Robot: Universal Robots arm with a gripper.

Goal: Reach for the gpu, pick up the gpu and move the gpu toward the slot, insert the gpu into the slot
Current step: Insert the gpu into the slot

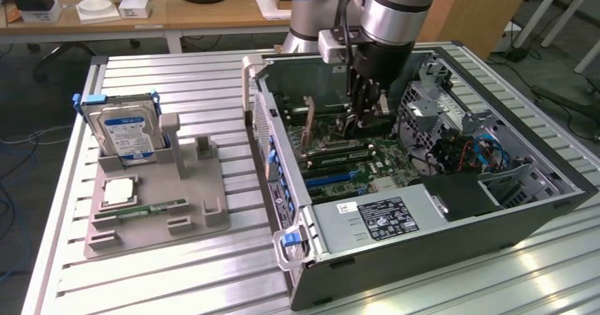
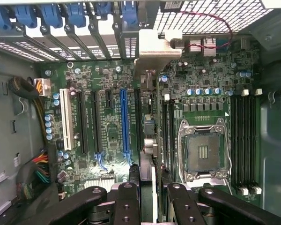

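The jaws were clamped on the gpu [image 2: 149, 140], which hung edge-on inside the case [image 1: 525, 209], over the black slot [image 2: 137, 117] beside the blue slot [image 2: 124, 119]. Reaching, lifting and carrying looked done. Whether the card's edge had entered the slot could not be told, so I judged seating unfinished.

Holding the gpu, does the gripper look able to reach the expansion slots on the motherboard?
Probably yes. The gripper holds the gpu edge-on over the expansion slots. The case has its side open, and the slots look empty, with nothing lying across them.
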